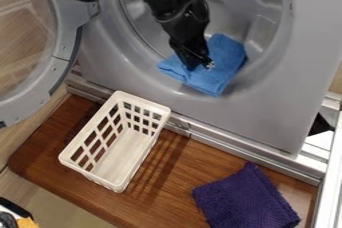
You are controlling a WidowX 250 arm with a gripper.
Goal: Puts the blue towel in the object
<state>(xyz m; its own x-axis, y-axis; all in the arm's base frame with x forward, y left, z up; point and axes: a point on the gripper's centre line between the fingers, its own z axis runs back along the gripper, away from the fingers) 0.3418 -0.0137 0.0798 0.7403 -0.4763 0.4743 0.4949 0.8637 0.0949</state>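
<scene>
The black gripper [200, 66] hangs down in the round opening of a grey washing or drying machine, its tip against the blue towel [217, 67]. The towel lies crumpled over the lower rim of the opening, spreading to both sides of the gripper. Whether the cloth is held cannot be told. Inside the opening, the grey drum [259, 29] shows behind the towel.
A white slatted basket [115, 137] stands on the brown wooden board [170, 182] below the machine. A purple towel [246, 199] lies at the board's lower right. The round door [57, 64] stands open at the left; metal rails run along the machine's base.
</scene>
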